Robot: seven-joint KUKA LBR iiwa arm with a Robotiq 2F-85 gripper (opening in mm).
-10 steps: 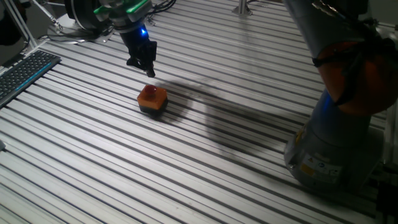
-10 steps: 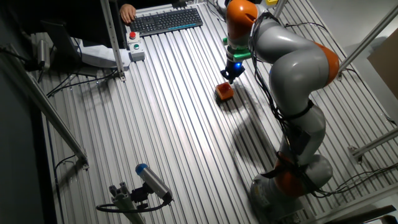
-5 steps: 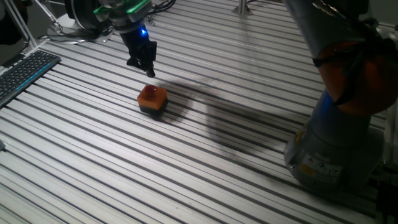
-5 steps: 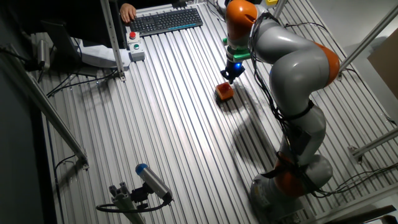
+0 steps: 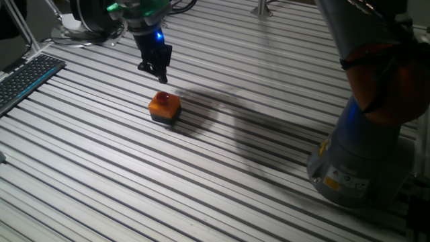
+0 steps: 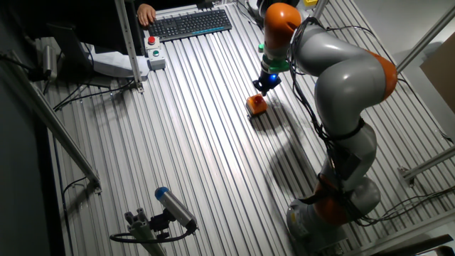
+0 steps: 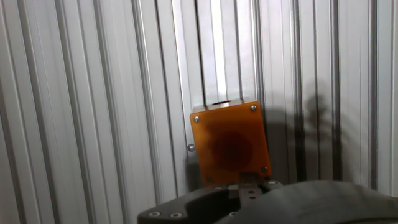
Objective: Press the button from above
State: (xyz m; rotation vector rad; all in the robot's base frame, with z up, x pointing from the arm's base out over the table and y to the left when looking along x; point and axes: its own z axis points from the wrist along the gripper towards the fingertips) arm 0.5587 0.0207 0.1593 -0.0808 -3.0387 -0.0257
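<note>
The button (image 5: 161, 99) is a small red dome on a square orange box with a dark base, standing on the slatted metal table. It also shows in the other fixed view (image 6: 256, 104) and from above in the hand view (image 7: 230, 144). My gripper (image 5: 160, 75) hangs a short way above the button, slightly behind it, and does not touch it; it also shows in the other fixed view (image 6: 261, 88). Its dark fingertips point down. No view shows a gap or contact between the fingertips. In the hand view only the hand's grey body shows at the bottom edge.
The robot's grey base (image 5: 359, 168) stands at the right. A keyboard (image 6: 192, 23) lies at the far table edge, with a person's hand (image 6: 146, 13) beside it. A small box with a red button (image 6: 153, 44) stands by a post. A camera is mounted at the near left.
The gripper has stayed in place over the button. The button has not moved.
</note>
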